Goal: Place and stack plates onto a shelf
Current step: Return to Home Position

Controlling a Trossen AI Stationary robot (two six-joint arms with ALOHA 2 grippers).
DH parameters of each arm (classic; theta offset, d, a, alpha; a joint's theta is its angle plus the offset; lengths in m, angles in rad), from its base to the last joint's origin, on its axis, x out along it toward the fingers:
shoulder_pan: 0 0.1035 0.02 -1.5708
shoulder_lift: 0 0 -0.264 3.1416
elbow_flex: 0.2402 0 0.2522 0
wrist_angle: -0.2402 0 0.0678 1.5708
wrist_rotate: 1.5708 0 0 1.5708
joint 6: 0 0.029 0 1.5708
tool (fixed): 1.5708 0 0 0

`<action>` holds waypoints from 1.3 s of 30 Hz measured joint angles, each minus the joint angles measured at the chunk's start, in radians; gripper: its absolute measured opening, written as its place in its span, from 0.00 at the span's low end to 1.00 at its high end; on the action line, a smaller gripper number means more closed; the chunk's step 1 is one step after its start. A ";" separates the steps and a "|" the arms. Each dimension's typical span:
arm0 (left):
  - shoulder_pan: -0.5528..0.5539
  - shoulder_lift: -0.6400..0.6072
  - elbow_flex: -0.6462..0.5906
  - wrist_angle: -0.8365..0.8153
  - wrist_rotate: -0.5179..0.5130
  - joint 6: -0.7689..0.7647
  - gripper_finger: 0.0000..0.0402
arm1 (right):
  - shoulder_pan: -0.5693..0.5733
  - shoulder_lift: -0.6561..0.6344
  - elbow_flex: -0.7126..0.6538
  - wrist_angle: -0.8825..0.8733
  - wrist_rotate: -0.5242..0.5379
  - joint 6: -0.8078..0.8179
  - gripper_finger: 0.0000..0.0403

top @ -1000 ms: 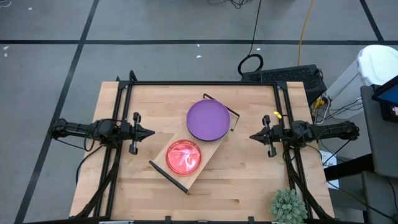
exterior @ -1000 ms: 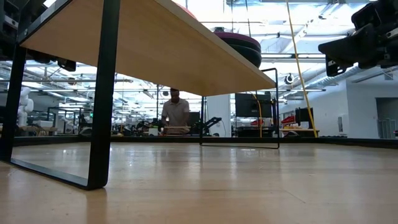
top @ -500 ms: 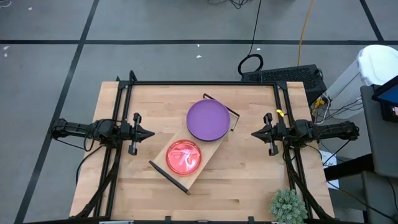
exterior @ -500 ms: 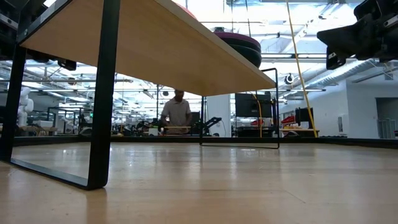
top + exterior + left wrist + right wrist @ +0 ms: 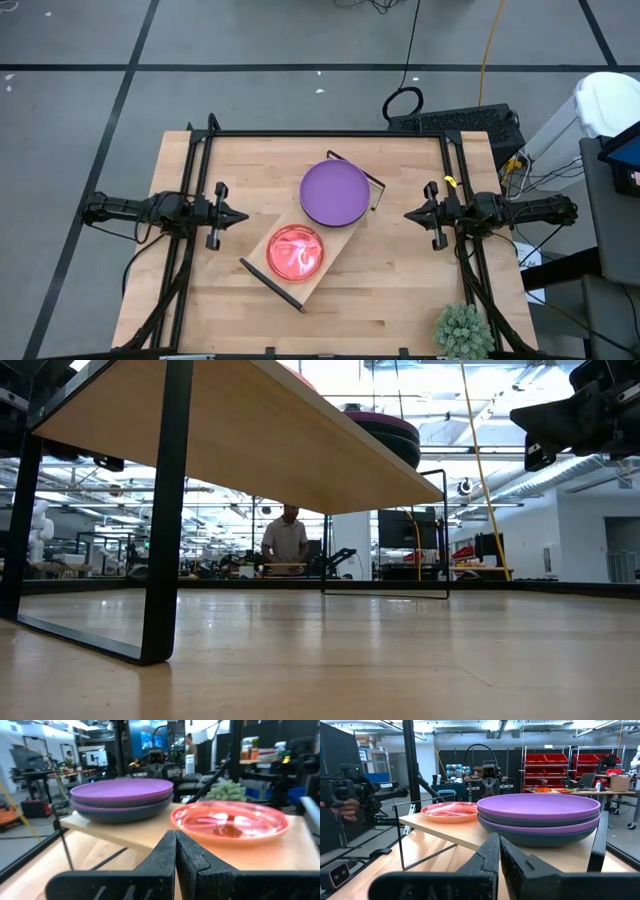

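The shelf [image 5: 336, 238] stands slantwise at mid-table on its black frame ends, its light-wood board [image 5: 250, 430] raised off the tabletop. On its far end rests a stack of purple plates [image 5: 335, 192] [image 5: 540, 807] with a dark teal plate [image 5: 122, 813] at the bottom. A translucent pink plate [image 5: 296, 252] [image 5: 230, 820] sits on the near end. My left gripper [image 5: 245, 214] [image 5: 175, 850] hovers shut left of the shelf. My right gripper [image 5: 406, 215] [image 5: 499, 855] hovers shut on the shelf's right. Neither touches anything.
A spiky green plant [image 5: 463, 332] stands at the table's near right corner. Black frame rails [image 5: 320, 134] run along the table's far, left and right sides. Bare tabletop [image 5: 400, 300] lies near the shelf and beside both grippers. A person [image 5: 288, 540] is in the room beyond.
My right gripper has risen a little, staying shut. The plates and shelf have kept still. The person in the background has shifted a little.
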 joint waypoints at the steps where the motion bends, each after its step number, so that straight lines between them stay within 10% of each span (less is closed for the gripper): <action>1: 0.008 0.000 0.000 -0.008 0.000 0.000 0.00 | 0.000 0.000 0.000 0.000 0.000 0.000 0.00; 39: 0.094 0.001 0.001 -0.061 0.047 -0.004 0.00 | 0.000 0.000 0.000 0.000 -0.001 0.000 0.00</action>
